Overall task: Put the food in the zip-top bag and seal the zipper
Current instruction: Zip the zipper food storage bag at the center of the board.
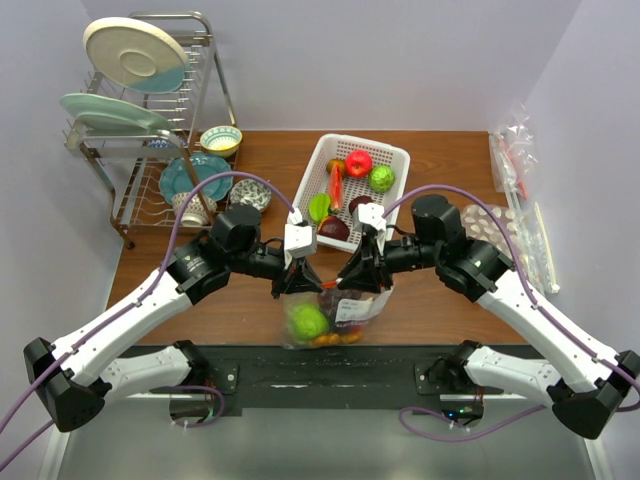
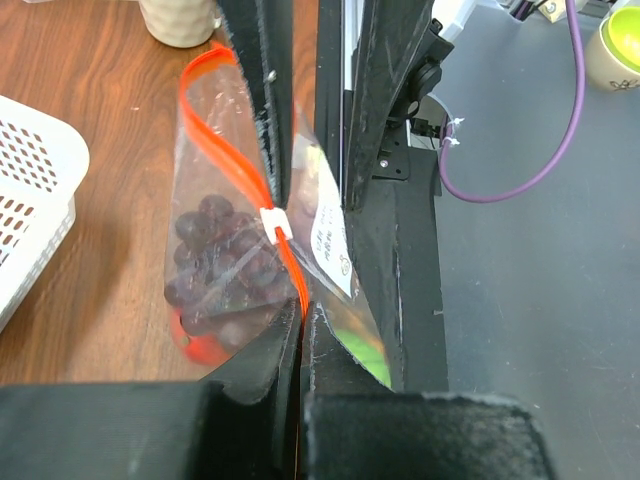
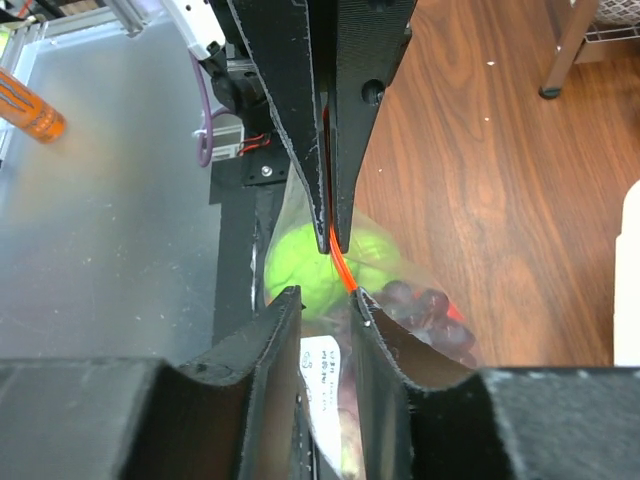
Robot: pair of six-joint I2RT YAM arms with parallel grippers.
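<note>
While the tabletop (image 1: 440, 170) carries a white basket (image 1: 400, 160) of spare food toward its far edge, the zip-top bag (image 1: 325, 318) sits at the middle of the near edge. Its mouth is raised between the two arms.

The left gripper (image 1: 297, 280) has its jaws fully closed, pinching one end of the zipper (image 2: 225, 160). The right gripper (image 1: 362, 275) faces it with jaws partly parted. They stand at the bag's mouth with the zipper between the jaws of each, and the left one clamps it firmly.

The zipper's long axis runs left to right, parallel to the near edge, straight from one pair of jaws to the other. Each gripper therefore lies along the strip's line, not beside it. A small white slider (image 2: 275, 224) rides on the strip between them, and in the left wrist view it is close to the right jaws. Judging by that, the right arm is better placed to work the closure while the left anchors the end.

The bag is thin, clear, crinkled film, so it will probably buckle if pushed instead of pulled taut. The zipper is a narrow, stiffer orange-red band. Inside are a dark, knobbly cluster of grapes (image 2: 215, 260), a crinkly round green vegetable (image 3: 305, 265) and something orange at the bottom. A white printed label (image 2: 330, 240) shows on the bag's side.
</note>
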